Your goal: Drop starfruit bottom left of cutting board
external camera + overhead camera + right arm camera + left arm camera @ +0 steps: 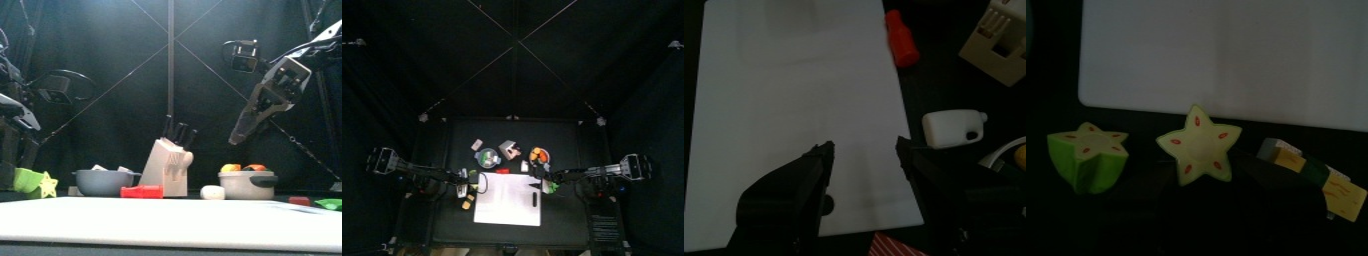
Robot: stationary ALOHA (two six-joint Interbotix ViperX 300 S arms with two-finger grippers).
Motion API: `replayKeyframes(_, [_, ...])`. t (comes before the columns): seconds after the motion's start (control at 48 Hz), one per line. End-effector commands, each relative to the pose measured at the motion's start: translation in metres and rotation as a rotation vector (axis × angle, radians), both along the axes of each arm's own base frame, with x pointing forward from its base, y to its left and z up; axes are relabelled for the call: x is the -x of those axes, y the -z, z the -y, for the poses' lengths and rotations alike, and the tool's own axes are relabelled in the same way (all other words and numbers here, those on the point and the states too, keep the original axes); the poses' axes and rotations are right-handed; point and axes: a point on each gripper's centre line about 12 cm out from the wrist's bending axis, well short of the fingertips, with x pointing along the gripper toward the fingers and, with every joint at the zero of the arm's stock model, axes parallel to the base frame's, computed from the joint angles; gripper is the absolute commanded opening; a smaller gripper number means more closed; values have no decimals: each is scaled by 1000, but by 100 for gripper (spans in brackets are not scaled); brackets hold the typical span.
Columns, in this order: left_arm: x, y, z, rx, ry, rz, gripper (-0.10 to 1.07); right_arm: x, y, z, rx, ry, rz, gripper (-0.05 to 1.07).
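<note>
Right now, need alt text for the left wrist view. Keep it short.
A pale yellow star-shaped starfruit slice lies on the dark table just off the long edge of the white cutting board. Beside it sit a green-skinned starfruit chunk on one side and a dark item with yellow patches on the other. Two dark jaws show faintly in this view.

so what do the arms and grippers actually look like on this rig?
Both arms are black. The right arm is a chain of blocky black segments with grey highlights and thin cables trailing off it. The right gripper has two flat, tapering black jaws. The left arm shows only as a dark shape with a round cable loop beside it.
</note>
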Motion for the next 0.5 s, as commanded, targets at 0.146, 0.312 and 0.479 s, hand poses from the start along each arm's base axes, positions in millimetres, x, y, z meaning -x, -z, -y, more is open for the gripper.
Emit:
replayKeyframes(0.146, [-3, -3, -3, 29, -48, 17, 81, -5, -11, 2, 1, 5, 35, 88])
replayKeyframes(0.312, [-2, -2, -3, 36, -58, 12, 93, -5, -11, 2, 1, 5, 35, 88])
replayKeyframes(0.479, [-5, -6, -3, 36, -56, 26, 98, -5, -11, 2, 2, 6, 33, 88])
